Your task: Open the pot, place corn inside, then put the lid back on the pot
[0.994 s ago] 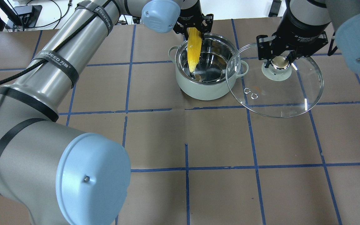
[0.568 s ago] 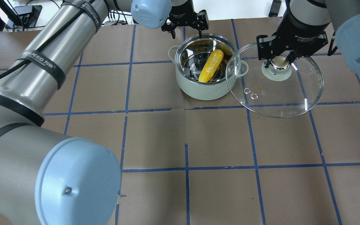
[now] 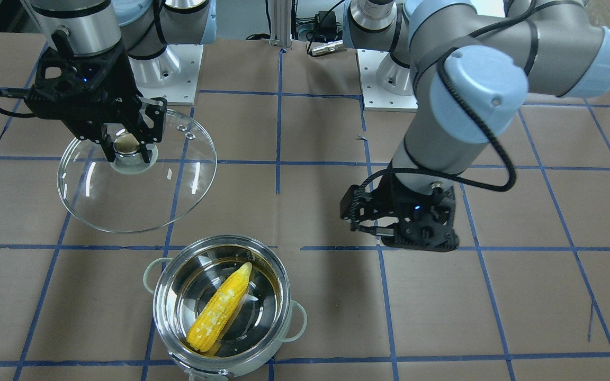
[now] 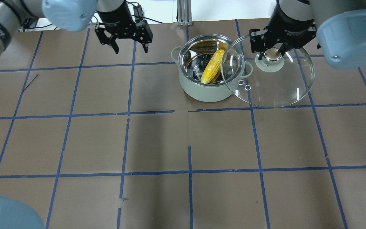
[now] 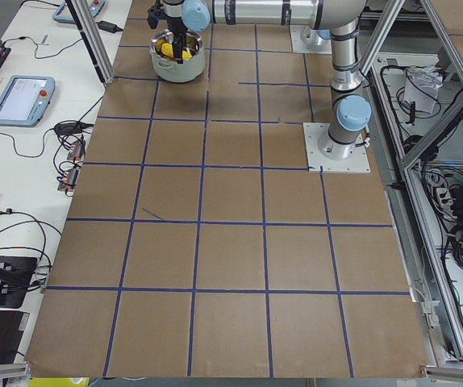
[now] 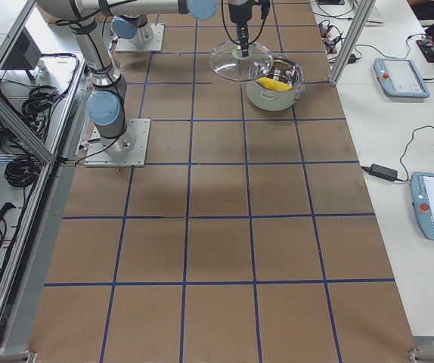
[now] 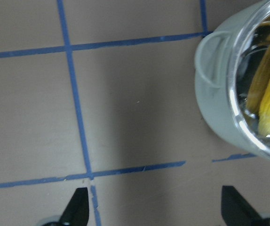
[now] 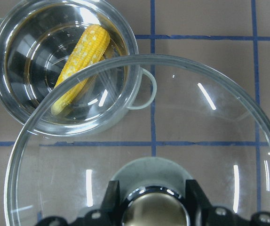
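Note:
The pot [image 4: 202,92] stands open at the far middle of the table, at the bottom of the front view [image 3: 286,286]. The corn [image 4: 213,66] lies slanted inside it, as the front view [image 3: 220,309] and the right wrist view [image 8: 81,61] show. My right gripper [image 4: 272,54] is shut on the knob of the glass lid [image 4: 278,86] and holds it off the table just right of the pot, its edge overlapping the pot's rim. My left gripper [image 4: 131,51] is open and empty, left of the pot; its wrist view shows the pot's handle [image 7: 210,61].
The table is brown paper with a blue tape grid. The two arm base plates [image 3: 178,74] sit at the robot's side. Teach pendants [image 6: 402,76] lie on a side table beyond the table's far edge.
My left gripper let go of the corn, which dropped into the pot, then moved away to the left. My right gripper brought the lid slightly closer to the pot.

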You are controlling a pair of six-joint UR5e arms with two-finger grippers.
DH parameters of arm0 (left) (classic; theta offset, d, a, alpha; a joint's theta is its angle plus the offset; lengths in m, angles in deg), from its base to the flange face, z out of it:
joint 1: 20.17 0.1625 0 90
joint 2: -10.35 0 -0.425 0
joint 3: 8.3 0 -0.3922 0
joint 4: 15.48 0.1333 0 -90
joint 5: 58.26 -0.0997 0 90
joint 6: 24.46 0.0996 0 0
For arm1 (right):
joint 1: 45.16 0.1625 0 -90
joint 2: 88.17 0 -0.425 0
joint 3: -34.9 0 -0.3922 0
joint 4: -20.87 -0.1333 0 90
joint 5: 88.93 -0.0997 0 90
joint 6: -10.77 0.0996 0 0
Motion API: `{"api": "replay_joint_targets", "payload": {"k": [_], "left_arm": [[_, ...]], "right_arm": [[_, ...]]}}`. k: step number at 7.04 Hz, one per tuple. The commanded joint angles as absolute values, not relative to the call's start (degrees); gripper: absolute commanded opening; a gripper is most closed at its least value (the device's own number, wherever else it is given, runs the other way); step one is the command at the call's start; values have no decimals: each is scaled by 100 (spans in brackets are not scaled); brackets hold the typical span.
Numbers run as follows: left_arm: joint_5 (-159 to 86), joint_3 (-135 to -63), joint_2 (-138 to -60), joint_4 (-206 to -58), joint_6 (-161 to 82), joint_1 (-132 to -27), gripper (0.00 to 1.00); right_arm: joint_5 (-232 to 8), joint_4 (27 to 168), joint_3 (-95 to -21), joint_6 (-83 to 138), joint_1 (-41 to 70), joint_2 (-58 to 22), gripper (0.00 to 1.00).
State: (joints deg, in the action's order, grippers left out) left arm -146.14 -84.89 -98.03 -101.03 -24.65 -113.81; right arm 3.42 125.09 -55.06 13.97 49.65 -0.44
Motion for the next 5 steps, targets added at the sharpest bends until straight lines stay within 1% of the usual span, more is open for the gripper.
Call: {"api": "replay_joint_targets", "payload": {"k": [1, 2, 4, 5], "left_arm": [[-14948, -9282, -8979, -10301, -1826, -10817, 100], [-14949, -9381, -8697, -10554, -1779, -10701, 100], [-15281, -8901, -8668, -11248, -1813, -10700, 100], [-15239, -8864, -8651, -11303, -1796, -10683, 100]], "right_arm": [[318, 13307, -5449, 1437, 5309, -728, 14], [300, 13450, -5310, 1437, 5336, -984, 14], [186, 13425, -4556, 1428, 5423, -1782, 14], [195, 13399, -4178, 1437, 5546, -2160, 14]]}}
